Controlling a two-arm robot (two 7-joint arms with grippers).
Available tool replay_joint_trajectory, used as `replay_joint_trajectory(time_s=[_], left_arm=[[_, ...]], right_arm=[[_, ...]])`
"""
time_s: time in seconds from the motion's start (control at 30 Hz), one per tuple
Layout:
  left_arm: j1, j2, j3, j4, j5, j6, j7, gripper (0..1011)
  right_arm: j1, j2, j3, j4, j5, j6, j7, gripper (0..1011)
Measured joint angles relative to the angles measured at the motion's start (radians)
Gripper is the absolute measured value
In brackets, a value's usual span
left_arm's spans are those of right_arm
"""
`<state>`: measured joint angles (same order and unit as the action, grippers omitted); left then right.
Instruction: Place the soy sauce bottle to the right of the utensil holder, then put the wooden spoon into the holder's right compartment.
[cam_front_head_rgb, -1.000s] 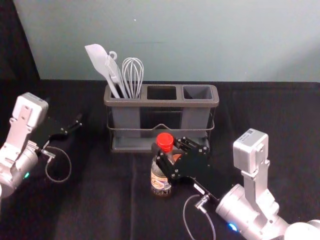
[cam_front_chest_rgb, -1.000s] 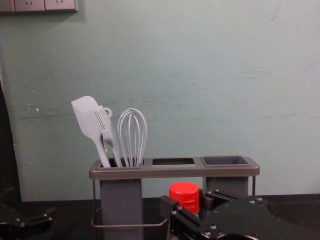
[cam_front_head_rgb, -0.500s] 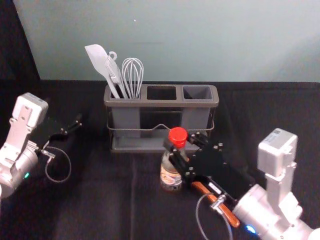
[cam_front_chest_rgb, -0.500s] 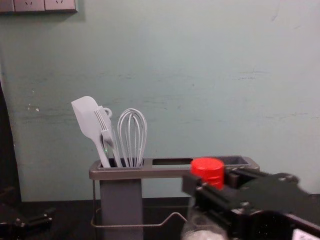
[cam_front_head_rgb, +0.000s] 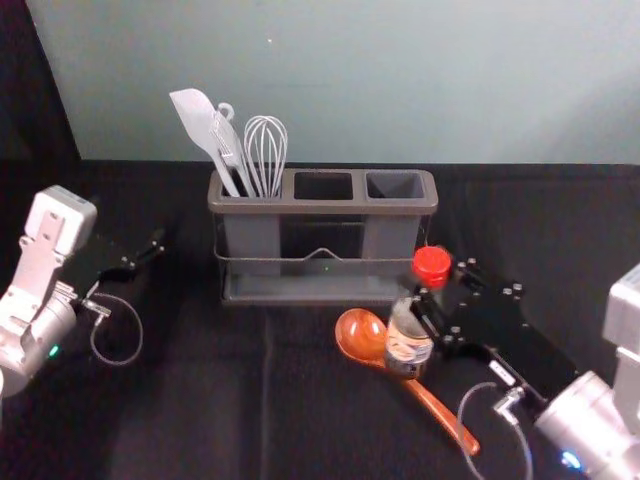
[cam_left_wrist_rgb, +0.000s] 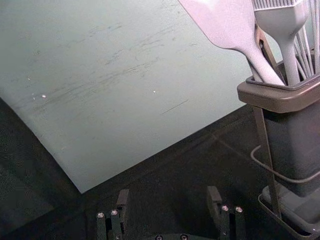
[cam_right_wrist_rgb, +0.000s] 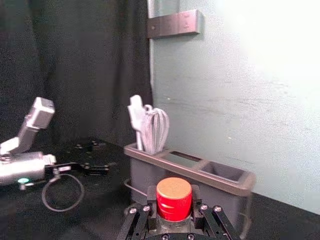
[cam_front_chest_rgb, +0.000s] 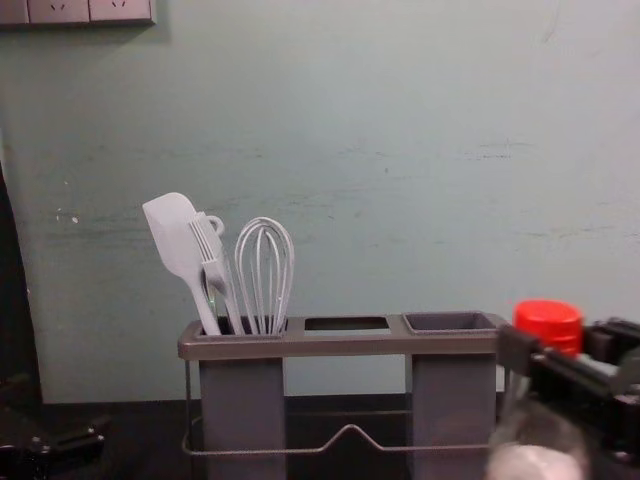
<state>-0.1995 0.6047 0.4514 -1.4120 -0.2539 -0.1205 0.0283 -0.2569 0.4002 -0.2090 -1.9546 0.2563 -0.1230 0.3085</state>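
- Left gripper (cam_front_head_rgb: 145, 250): parked left of the utensil holder; its fingers stand spread, a gap between them.
- White spatula (cam_front_head_rgb: 203, 125): right of the left gripper and farther back, head up, leaning toward that gripper's side.
- White brush (cam_front_head_rgb: 228, 145): beside the spatula, same left compartment.
- White whisk (cam_front_head_rgb: 266, 150): in that compartment too, wire loops up, nearest of the three to the right gripper.
- Grey utensil holder (cam_front_head_rgb: 323, 208): between the two grippers, set back from both; its right end lies beyond the right gripper's tips, slightly left.
- Wooden spoon (cam_front_head_rgb: 360, 335): on the black cloth, nearer the robot than the right gripper's tips; bowl off to their left, handle slanting nearer and rightward.
- Soy sauce bottle (cam_front_head_rgb: 408, 340): upright at the right gripper's tips, in front of the holder's right end, overlapping the spoon in head view. Contact with the spoon: cannot tell.
- Right gripper (cam_front_head_rgb: 438, 287): reaching in from the right, pinching the bottle's neck just under the red cap (cam_front_head_rgb: 431, 265).
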Motion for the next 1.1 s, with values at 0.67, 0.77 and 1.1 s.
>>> replay_joint_trajectory(time_s=[0.67, 0.77, 1.1], left_arm=[[0.000, 0.000, 0.000, 0.000, 0.000, 0.000, 0.000, 1000], [0.000, 0.000, 0.000, 0.000, 0.000, 0.000, 0.000, 1000], [0.000, 0.000, 0.000, 0.000, 0.000, 0.000, 0.000, 1000]], right_arm=[[0.006, 0.004, 0.110, 0.043, 0.020, 0.014, -0.013, 382], [0.023, 0.004, 0.119, 0.064, 0.024, 0.020, -0.012, 382], [0.124, 0.025, 0.126, 0.181, 0.055, 0.009, 0.048, 382]])
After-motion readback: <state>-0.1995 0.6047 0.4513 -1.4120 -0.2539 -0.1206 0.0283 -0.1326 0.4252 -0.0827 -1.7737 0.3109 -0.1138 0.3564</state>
